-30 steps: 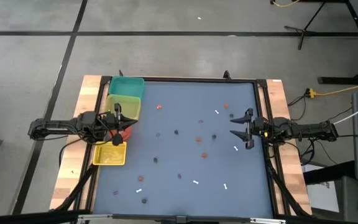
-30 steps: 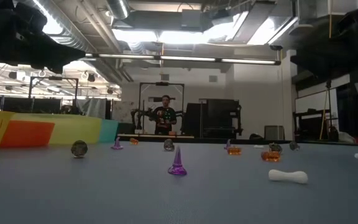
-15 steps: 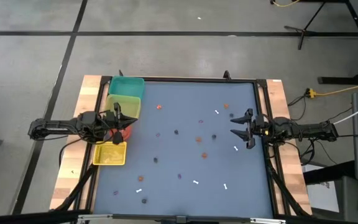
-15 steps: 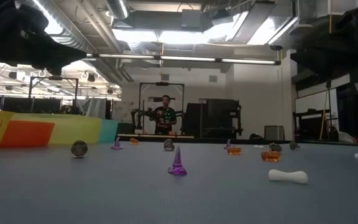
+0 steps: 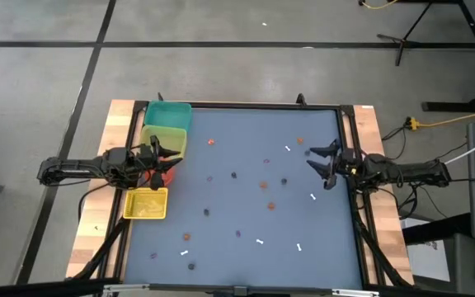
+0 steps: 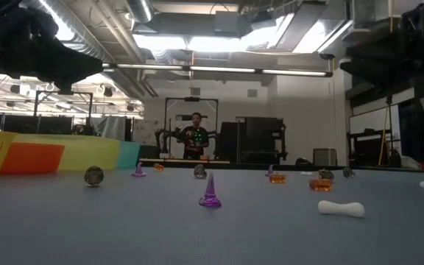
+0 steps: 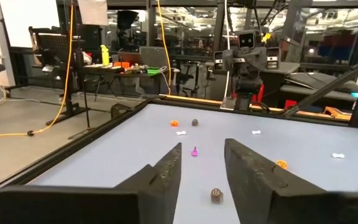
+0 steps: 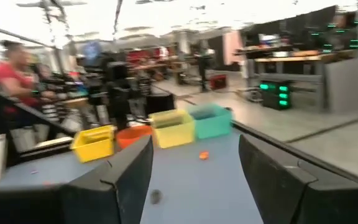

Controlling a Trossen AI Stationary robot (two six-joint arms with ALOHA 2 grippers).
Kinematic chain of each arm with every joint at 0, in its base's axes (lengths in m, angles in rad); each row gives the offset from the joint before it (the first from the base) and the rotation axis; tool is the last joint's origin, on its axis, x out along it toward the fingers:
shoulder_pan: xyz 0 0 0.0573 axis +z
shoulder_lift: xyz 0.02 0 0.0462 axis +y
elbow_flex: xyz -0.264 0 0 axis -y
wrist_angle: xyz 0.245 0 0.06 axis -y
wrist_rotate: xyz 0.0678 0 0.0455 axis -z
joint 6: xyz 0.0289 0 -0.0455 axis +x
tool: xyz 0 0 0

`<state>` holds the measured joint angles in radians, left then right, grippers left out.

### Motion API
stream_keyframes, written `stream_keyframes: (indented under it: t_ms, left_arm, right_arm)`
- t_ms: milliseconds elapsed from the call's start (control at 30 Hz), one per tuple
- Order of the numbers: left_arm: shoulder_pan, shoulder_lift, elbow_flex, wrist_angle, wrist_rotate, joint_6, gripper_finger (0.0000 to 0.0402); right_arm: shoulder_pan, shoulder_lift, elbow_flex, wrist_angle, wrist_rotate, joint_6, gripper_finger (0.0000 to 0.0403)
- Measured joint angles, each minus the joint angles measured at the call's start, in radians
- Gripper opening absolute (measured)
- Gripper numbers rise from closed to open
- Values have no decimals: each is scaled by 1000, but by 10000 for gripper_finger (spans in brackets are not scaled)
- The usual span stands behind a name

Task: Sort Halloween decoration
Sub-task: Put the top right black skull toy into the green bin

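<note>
The Halloween decoration lies scattered over the blue table top: orange rounds (image 5: 264,185), dark balls (image 5: 234,175), purple cones (image 6: 210,193) and white sticks (image 5: 312,196). My left gripper (image 5: 170,162) hovers over the red bin (image 5: 170,175) at the table's left edge. In its wrist view the fingers (image 7: 202,163) stand open with nothing between them. My right gripper (image 5: 312,162) hangs open near the right edge, above bare table, with nothing between its fingers (image 8: 194,155).
Four bins line the left edge from far to near: teal (image 5: 168,114), yellow-green (image 5: 165,139), red, then yellow (image 5: 147,204). Wooden rails (image 5: 368,124) border both sides of the table. A person (image 6: 196,136) stands far behind the table. The table's middle holds only loose trinkets.
My right gripper has swung a little toward the far edge and turned, staying open. My left gripper has turned at the wrist above the bins. The trinkets have stayed where they were.
</note>
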<state>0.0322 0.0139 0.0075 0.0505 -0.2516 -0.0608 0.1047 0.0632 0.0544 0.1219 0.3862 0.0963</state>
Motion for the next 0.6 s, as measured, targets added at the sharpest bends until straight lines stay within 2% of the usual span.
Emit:
stream_keyframes:
  t_ms: [133,233,300,400,600]
  left_arm:
    - [0,0,0,0,0,0,115]
    - [0,0,0,0,1,0,114]
    - [0,0,0,0,1,0,114]
    - [0,0,0,0,1,0,114]
    - [0,0,0,0,3,0,114]
  right_arm:
    - [0,111,86,-123,118,1,239]
    - [-9,233,161,-197,244,2,239]
    - [-45,327,206,-260,289,20,239]
    - [-143,466,284,-346,273,96,239]
    - [-387,699,419,-536,100,140,239]
